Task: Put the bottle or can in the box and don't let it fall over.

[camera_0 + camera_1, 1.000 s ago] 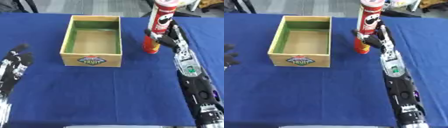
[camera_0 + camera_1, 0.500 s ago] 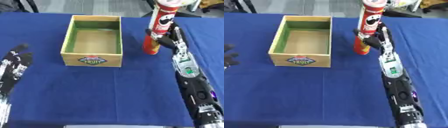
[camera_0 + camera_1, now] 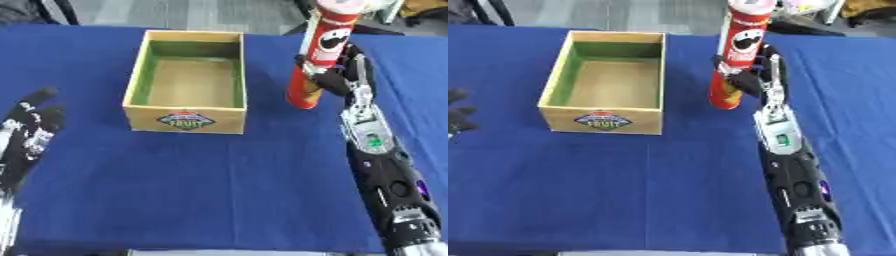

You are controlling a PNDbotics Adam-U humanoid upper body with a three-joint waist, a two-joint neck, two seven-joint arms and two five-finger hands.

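Observation:
A tall red can [image 3: 320,47] with a face logo stands upright on the blue table, just right of the box. My right hand [image 3: 346,76] reaches in from the lower right, its fingers and thumb curled round the can's middle. The can's base rests on the cloth. The wooden box [image 3: 185,120] has green inner walls and a fruit label on its front; it lies open and holds nothing. My left hand [image 3: 28,134] rests open at the lower left edge, well away from both.
A blue cloth [image 3: 219,190] covers the table. A narrow strip of cloth separates the box's right wall from the can. Grey floor and chair legs [image 3: 52,10] show beyond the far edge.
My right hand has pressed in slightly closer round the can, which stands at the same spot. The left hand has stayed at the same height.

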